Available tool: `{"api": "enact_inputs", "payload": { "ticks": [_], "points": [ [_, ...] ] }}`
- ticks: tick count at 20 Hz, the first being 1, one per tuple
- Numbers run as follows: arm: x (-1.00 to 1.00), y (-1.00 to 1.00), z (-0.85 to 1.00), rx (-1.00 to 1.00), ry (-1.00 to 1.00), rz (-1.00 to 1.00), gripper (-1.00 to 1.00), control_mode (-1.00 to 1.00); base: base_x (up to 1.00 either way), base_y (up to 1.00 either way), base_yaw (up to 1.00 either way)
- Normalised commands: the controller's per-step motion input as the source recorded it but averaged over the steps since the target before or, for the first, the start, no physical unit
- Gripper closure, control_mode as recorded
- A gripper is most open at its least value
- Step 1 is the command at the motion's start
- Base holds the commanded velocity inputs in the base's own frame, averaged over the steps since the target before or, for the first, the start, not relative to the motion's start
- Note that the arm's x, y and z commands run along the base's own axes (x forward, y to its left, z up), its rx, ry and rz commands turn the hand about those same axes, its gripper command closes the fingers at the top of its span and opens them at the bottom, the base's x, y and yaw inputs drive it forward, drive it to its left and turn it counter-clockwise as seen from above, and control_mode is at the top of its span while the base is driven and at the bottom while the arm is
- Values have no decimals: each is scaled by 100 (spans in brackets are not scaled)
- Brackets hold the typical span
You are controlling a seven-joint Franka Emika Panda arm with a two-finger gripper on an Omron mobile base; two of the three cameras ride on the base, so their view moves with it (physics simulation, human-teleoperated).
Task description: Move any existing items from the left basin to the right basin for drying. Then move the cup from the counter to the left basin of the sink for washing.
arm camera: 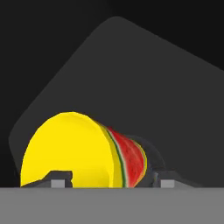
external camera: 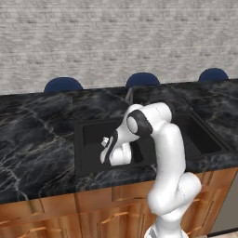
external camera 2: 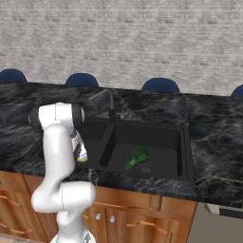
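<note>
**Cup held over left basin — release pending**

Matte black double sink: green bottle-like object lies in the right basin. Left basin is entered by the gripper, clamped on the yellow tapered cup. Cup should be lowered close to the floor before jaws are parted.

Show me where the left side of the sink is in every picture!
Left base view: the left basin is the dark box left of centre, with the arm reaching into it.
Right base view: the left basin sits just right of the white arm, left of the divider.
Hand view: its dark floor spreads behind the cup.
Shared landmark: the faucet at the divider, in both base views.
</note>
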Motion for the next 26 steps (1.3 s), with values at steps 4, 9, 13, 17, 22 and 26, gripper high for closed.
{"api": "enact_inputs", "payload": {
  "ticks": [4, 9, 13, 17, 22, 26],
  "points": [
    [-3, 0, 50, 0, 0, -2, -100, -100, 0, 0, 0],
    [-3, 0, 99, -1, 5, 0, -100, -100, 0, 0, 0],
    [-14, 0, 93, -1, 3, 0, -100, -100, 0, 0, 0],
    [-28, 0, 91, -3, 0, 0, -100, -100, 0, 0, 0],
    [-37, 0, 100, -10, 0, 0, -100, -100, 0, 0, 0],
    [-35, 9, 100, -16, 0, 0, -100, -100, 0, 0, 0]
  ]
}}
